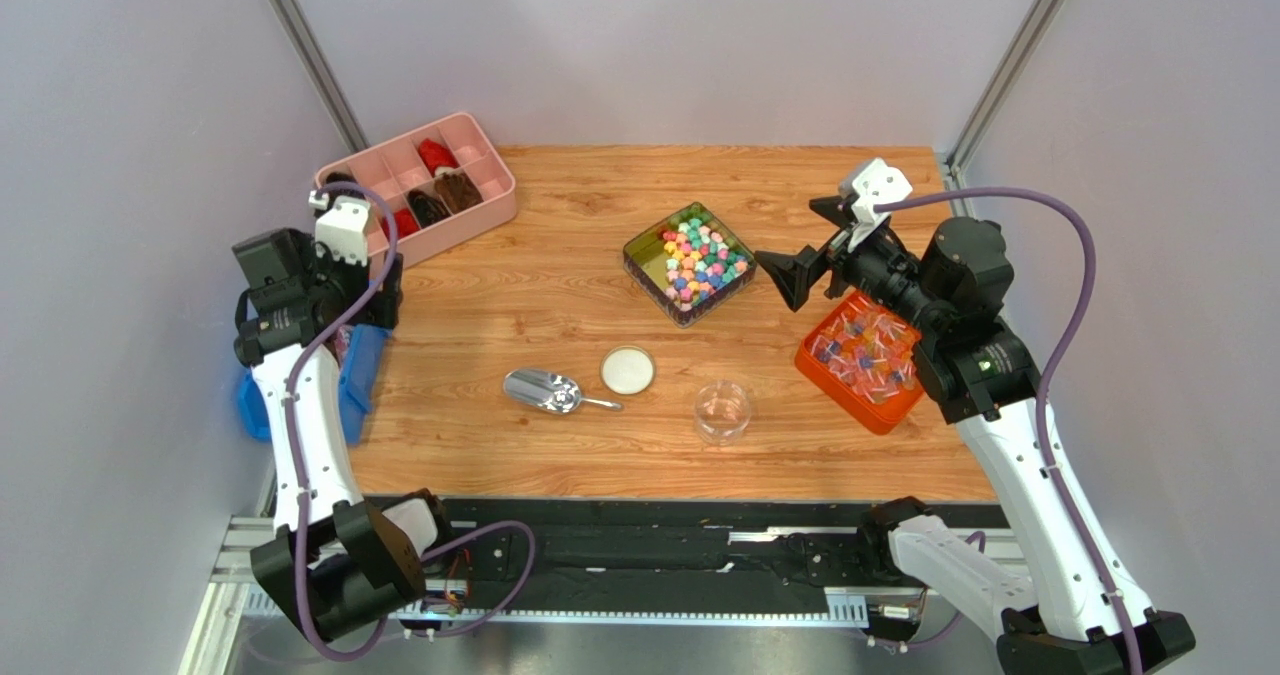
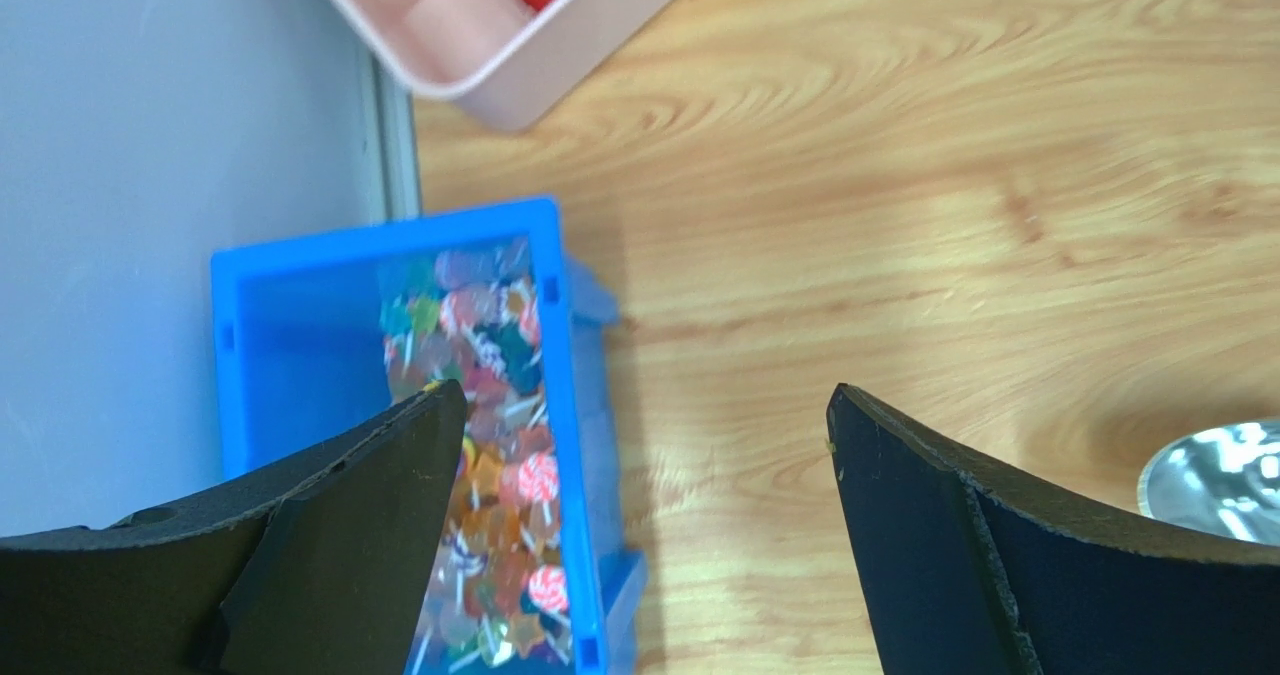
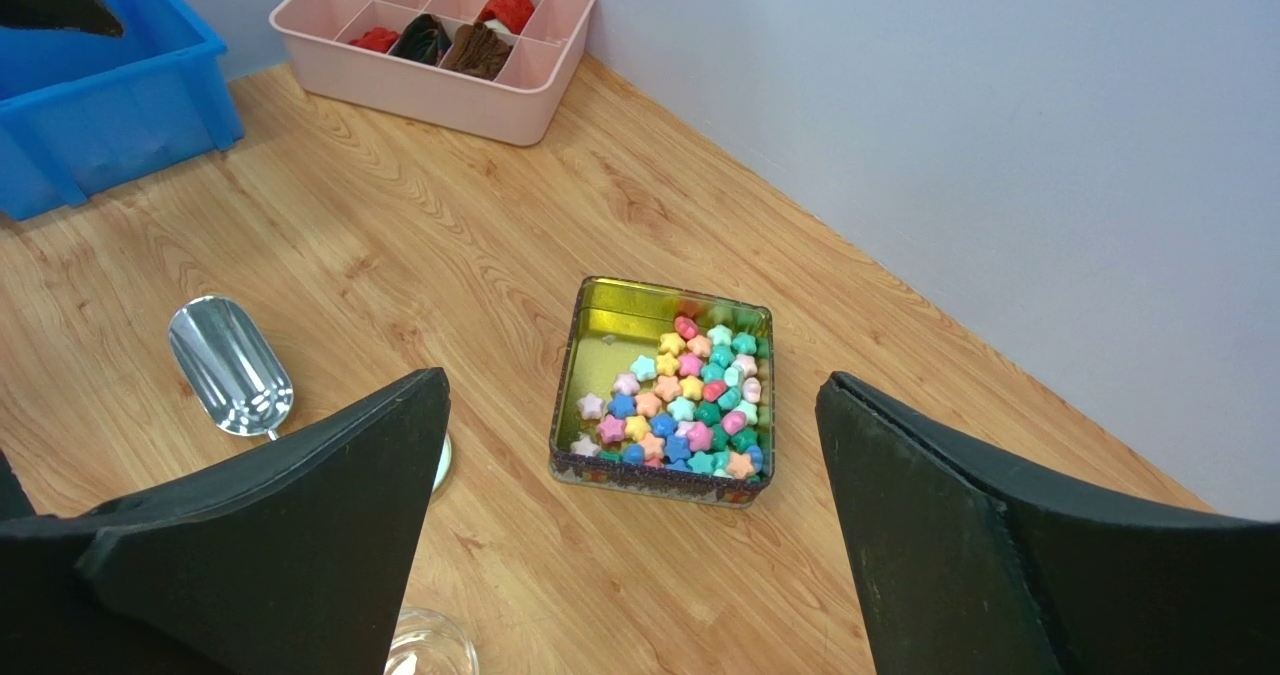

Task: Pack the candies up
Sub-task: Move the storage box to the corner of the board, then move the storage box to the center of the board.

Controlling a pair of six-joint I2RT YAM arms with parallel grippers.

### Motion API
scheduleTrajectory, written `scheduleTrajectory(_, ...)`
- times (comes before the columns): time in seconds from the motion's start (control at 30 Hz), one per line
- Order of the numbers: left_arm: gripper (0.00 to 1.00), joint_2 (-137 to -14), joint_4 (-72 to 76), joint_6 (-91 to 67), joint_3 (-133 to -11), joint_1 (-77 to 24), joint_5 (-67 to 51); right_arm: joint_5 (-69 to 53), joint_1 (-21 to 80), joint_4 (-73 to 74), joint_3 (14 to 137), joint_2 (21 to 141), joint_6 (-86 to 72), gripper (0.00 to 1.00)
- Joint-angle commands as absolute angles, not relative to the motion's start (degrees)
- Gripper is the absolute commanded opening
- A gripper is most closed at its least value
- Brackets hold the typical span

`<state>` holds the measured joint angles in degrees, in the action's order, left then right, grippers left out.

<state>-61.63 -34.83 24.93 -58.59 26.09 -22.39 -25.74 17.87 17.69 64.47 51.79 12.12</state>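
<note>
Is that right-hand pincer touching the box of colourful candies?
Apart. In the right wrist view the box of candies lies beyond the open right pincer, with bare table showing between fingers and box.

3 cameras: 1 up high and 1 on each wrist.
The top camera looks down from behind the arms (image 1: 308, 420) at the whole wooden table (image 1: 511, 315). The left wrist camera is close, looking down past its fingers (image 2: 346, 555) at the blue bin (image 2: 376, 240). The right wrist camera is farther back, looking across at the candies (image 3: 684, 398) in their tin (image 3: 631, 315). Both wrist views show the blue bin, pink tray (image 2: 526, 83) and metal scoop (image 3: 229, 363).
</note>
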Motion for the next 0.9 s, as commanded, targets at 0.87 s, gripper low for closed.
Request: scheduleTrajectory(0.87, 0.99, -109.24, -24.34, 22.33, -96.14, -22.14, -7.29, -25.66, 18.28, 15.82, 64.25, 56.07, 14.33, 0.97)
